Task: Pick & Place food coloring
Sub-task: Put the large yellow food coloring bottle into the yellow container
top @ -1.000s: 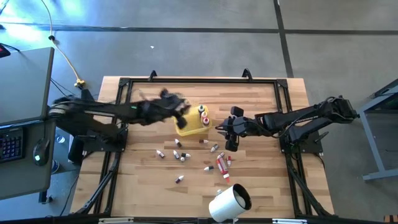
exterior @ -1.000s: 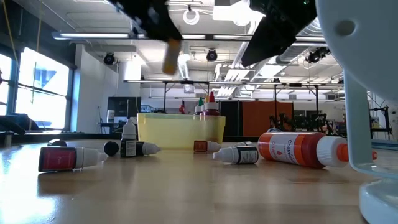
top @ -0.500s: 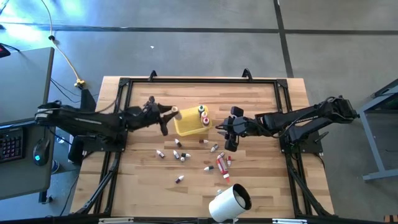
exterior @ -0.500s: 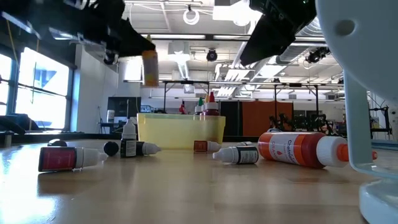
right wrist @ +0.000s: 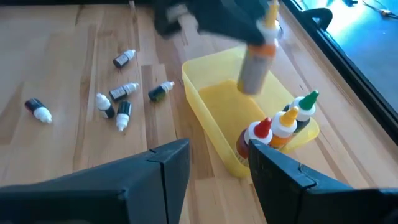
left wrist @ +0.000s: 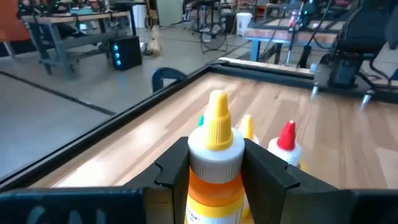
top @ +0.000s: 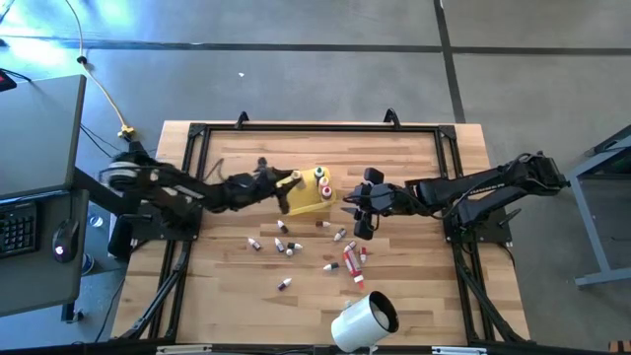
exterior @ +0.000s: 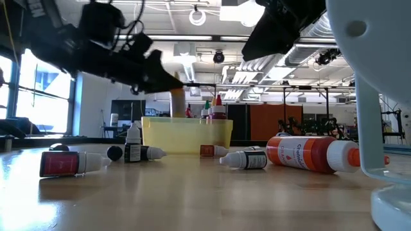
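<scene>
Since half a second ago the left gripper [top: 286, 180] has come almost straight down and now hangs over the left end of the yellow tray [top: 301, 204], its fingers [left wrist: 273, 174] pinching an orange bottle [left wrist: 214, 163] at the shoulder. That bottle stands upright, long axis vertical and yellow tip up, above the tray's empty half; its lower body is cut off in the left wrist view. Left of the tray the wooden table [top: 227, 276] is bare out to the black frame rail, leaving free room on that side. Three upright bottles [right wrist: 280, 124] with red, yellow and green tips crowd the tray's right end. In front of the tray, small loose bottles [top: 286, 247] lie on their sides, pointing various ways, and a larger red tube [exterior: 308, 153] lies flat, its cap toward the white cylinder [top: 363, 320]. The right gripper [top: 361, 212] hovers just right of the tray with jaws spread and empty.
</scene>
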You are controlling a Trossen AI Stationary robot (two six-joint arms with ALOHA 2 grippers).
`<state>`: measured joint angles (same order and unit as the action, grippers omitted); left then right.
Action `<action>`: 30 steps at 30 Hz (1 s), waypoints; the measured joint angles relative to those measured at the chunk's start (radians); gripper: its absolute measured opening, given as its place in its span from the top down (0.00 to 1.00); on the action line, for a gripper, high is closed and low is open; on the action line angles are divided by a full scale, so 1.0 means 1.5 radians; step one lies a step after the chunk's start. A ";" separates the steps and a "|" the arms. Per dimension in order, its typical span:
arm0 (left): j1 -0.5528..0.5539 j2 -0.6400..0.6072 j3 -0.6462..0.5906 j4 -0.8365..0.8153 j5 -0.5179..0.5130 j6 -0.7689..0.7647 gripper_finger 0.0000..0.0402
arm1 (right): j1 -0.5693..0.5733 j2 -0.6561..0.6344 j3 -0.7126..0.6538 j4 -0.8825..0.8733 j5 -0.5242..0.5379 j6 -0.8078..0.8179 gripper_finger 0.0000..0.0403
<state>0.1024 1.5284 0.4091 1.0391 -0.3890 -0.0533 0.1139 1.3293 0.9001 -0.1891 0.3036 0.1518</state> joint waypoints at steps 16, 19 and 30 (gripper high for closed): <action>0.003 0.140 0.078 0.009 -0.079 -0.018 0.72 | 0.000 0.000 0.000 0.000 -0.002 -0.001 0.62; 0.003 0.141 0.077 0.003 -0.079 -0.014 0.72 | 0.000 0.000 0.000 0.000 -0.002 -0.001 0.62; 0.053 0.141 0.077 -0.026 -0.071 -0.012 0.67 | 0.000 0.000 0.000 0.000 -0.002 -0.002 0.62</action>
<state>0.1812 1.7397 0.5251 1.0001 -0.4949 -0.0716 0.1135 1.3293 0.9001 -0.1898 0.3000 0.1493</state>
